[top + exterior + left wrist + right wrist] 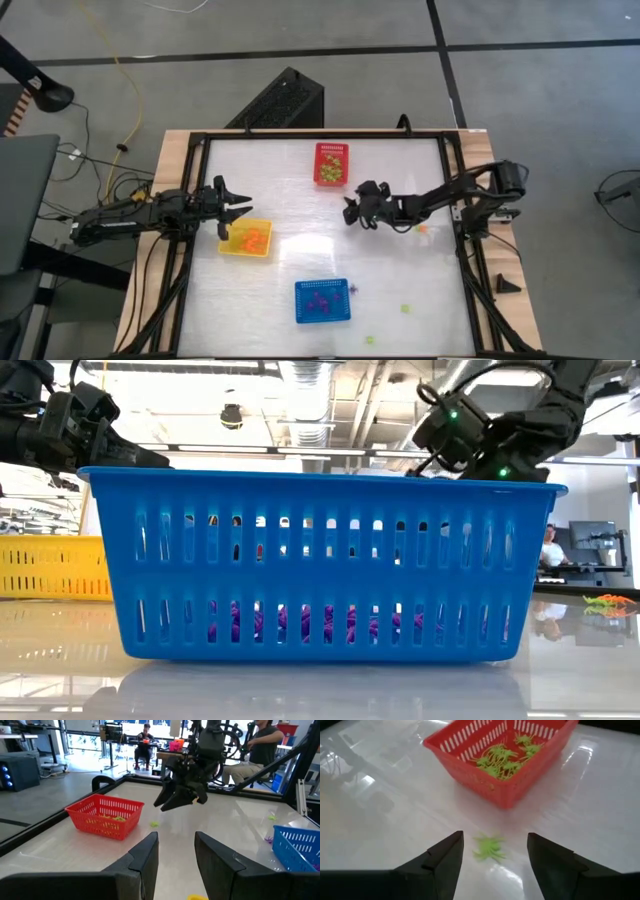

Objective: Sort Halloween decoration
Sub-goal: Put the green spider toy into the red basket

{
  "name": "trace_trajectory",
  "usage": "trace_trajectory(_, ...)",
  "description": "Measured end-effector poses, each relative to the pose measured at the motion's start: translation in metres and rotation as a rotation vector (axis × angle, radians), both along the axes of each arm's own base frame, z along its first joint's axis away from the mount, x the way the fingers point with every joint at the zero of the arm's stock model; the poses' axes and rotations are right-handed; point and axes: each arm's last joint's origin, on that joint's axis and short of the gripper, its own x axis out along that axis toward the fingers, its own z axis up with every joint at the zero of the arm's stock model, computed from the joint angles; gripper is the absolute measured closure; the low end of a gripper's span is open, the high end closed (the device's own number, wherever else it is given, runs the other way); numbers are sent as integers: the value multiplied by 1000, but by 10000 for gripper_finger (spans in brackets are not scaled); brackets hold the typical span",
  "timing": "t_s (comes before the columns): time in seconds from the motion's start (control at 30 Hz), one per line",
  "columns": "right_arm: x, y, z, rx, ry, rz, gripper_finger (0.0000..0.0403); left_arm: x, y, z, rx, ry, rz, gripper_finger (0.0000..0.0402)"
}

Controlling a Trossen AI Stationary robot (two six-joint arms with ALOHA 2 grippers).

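My right gripper (352, 212) (492, 857) is open and hangs low over the table's middle, just near of the red basket (331, 164) (505, 757). That basket holds several light green spider trinkets (507, 756). One green spider (489, 848) lies on the table between and just ahead of the right fingertips, untouched. My left gripper (235, 210) (175, 855) is open above the far edge of the yellow basket (247, 238), which holds orange trinkets. The blue basket (322, 300) (320, 560) holds purple trinkets (300, 622).
Loose trinkets lie on the table: two green ones (405, 308) (369, 340) near the near right corner, an orange one (422, 229) under the right arm, and a purple one (350, 290) beside the blue basket. A black frame rims the table. People sit in the room beyond.
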Motion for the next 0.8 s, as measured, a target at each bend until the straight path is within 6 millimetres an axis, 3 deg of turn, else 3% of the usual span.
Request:
trace_trajectory(0.4,16,-7,-43,-7,-48,-64,147,0,0,0,0,0,0,285)
trace_trajectory(0.67,26,-9,-47,-14,-51,-71,150,0,0,0,0,1,0,285)
trace_trajectory(0.8,29,-9,-47,-13,20,-70,175,0,0,0,0,1,0,285)
